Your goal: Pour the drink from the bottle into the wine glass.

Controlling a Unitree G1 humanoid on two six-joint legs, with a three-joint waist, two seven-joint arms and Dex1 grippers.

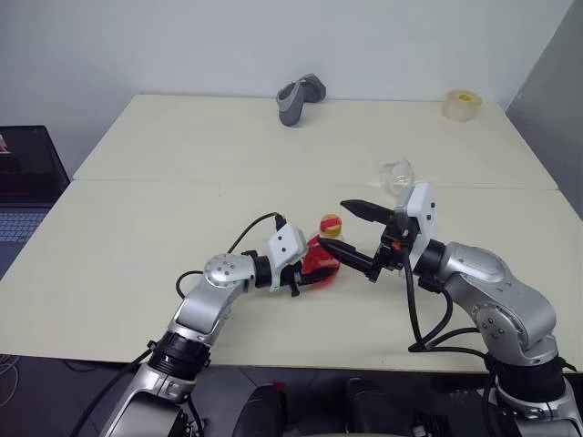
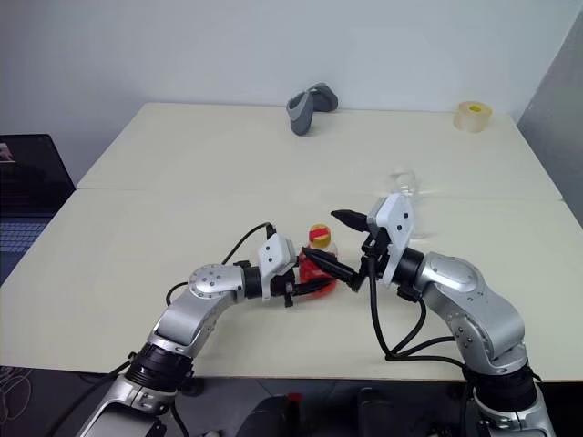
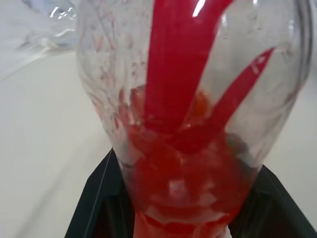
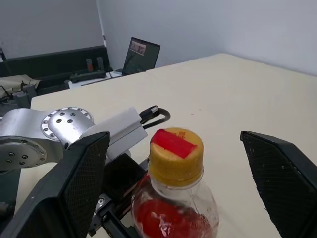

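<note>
- Small clear plastic bottle (image 1: 321,258) of bright red-pink drink (image 3: 188,163) with red-and-yellow cap (image 4: 176,153): upright near the front edge of the cream tabletop (image 1: 164,228), about midway along it, cap not yet off, so pouring cannot start.
- Left gripper (image 1: 310,271): reaching in level from the left, black fingers (image 3: 99,208) pinching the bottle's lower body on both sides, likely to steady it for uncapping.
- Right gripper (image 1: 357,235): fingers (image 4: 74,188) spread wide on either side of the cap, touching nothing, seemingly lined up to close on it and twist.
- Clear stemmed wine glass (image 1: 398,175): just behind the right gripper, toward the right of the tabletop; upright or tipped, cannot tell; empty, kept near for a short pour.
- Grey curved object (image 1: 301,98) and roll of yellowish tape (image 1: 463,104): at the far edge, well apart from the work.
</note>
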